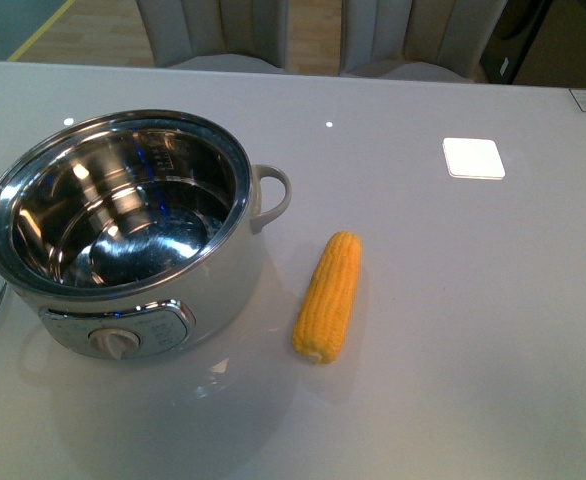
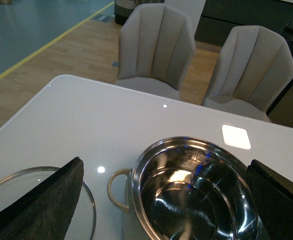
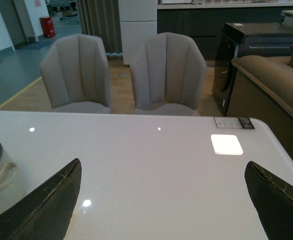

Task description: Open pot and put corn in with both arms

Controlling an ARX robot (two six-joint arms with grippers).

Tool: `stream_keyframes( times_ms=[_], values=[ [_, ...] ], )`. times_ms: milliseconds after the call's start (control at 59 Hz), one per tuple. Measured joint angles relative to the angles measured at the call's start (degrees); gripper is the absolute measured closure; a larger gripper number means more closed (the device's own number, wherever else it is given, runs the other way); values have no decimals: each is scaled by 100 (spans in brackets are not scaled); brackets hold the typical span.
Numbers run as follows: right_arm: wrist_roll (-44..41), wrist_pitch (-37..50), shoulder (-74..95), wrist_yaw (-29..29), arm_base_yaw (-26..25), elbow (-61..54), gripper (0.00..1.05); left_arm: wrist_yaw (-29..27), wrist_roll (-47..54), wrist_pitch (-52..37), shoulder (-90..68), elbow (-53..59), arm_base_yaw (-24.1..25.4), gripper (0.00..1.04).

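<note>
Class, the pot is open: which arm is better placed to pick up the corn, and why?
Right, probably. The corn lies right of the pot; the right gripper is open on that side, while the left gripper hangs above the pot and lid.

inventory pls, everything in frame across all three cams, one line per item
pot: 1, white with steel inside, open and empty, table left side
corn: 1, yellow, lying on table right of pot, apart from it
lid: 1, glass with steel rim, on table left of pot
white square: 1, table far right
table: 1, pale grey
chairs: 2, beige, behind table
sofa: 1, brown, right of chairs
left end effector: 1, black, open, near pot
right end effector: 1, black, open, over bare table
</note>
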State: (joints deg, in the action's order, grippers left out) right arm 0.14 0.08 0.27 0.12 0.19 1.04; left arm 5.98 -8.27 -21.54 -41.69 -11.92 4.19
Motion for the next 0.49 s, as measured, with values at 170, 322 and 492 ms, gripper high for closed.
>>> stream_keyframes(
  times_ms=[170, 322, 492],
  values=[
    [0, 0, 0, 0, 0, 0, 9, -48, 11, 85, 238, 13, -157, 7],
    [0, 0, 0, -2, 0, 0, 9, -350, 195, -216, 234, 125, -256, 12],
    [0, 0, 0, 0, 0, 0, 9, -588, 706, -688, 780, 669, -402, 56]
  ],
)
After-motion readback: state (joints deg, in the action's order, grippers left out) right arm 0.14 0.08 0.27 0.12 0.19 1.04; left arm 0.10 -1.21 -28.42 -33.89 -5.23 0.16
